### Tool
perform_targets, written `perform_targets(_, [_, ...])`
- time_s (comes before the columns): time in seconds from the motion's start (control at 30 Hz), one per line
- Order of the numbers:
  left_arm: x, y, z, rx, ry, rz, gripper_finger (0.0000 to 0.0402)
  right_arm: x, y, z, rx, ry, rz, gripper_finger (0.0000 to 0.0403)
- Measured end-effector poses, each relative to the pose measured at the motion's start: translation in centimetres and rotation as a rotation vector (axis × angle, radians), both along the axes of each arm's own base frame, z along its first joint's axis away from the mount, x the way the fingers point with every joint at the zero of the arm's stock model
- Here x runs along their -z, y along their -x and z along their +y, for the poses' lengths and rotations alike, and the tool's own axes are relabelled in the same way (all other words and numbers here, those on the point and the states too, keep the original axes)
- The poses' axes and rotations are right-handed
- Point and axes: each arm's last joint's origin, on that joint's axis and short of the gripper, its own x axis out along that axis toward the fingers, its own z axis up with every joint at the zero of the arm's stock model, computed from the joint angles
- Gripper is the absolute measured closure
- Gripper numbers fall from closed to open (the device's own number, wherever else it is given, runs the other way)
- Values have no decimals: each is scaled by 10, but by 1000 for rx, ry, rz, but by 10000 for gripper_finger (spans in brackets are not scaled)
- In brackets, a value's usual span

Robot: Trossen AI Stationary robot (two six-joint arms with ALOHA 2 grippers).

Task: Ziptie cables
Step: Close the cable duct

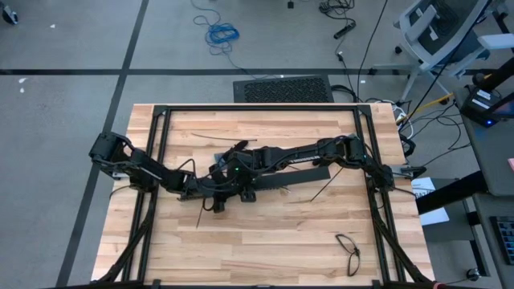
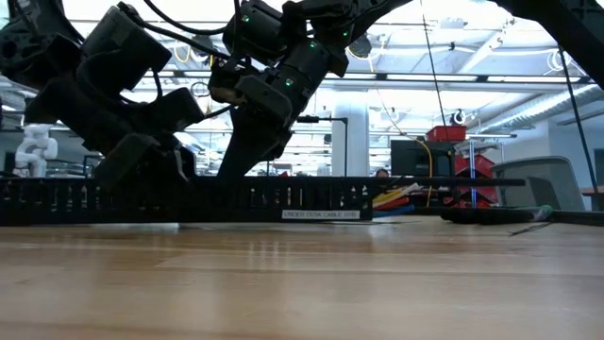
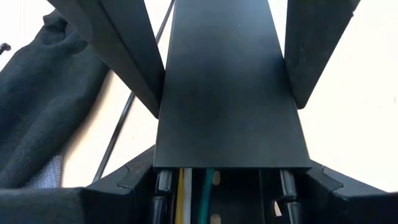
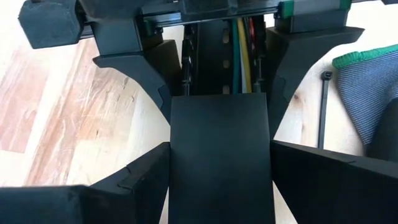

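**Both grippers closed on the slotted bar at mid-table**

The long black slotted bar (image 1: 269, 178) is gripped by the left gripper (image 3: 224, 118) and the right gripper (image 4: 219, 162), each set of fingers pressed against its flat cover from both sides. The cables (image 4: 241, 56), yellow and green among them, are seen inside the bar's channel, mostly hidden by the cover. Bare table (image 1: 265, 249) is left toward the near edge. A black zip tie (image 4: 323, 112) lies beside the bar.

You've got two arms, one slotted bar (image 2: 283, 200), one cable bundle (image 2: 396, 198) inside it, three loose zip ties (image 1: 217, 136), one small wire loop (image 1: 348, 250).
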Motion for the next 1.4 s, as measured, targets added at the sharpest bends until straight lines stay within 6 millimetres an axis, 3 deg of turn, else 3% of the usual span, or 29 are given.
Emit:
perform_targets(0.47, [0, 0, -1, 2, 30, 2, 154, 0, 0, 0, -6, 2, -2, 154])
perform_targets(0.93, [-1, -1, 5, -35, 32, -7, 23, 0, 0, 0, -11, 9, -3, 154])
perform_targets(1.2, [2, 2, 3, -11, 41, 36, 8, 0, 0, 0, -10, 12, 2, 154])
perform_targets(1.4, [-13, 9, -7, 38, 43, 20, 8, 1, 1, 0, -16, 11, 12, 154])
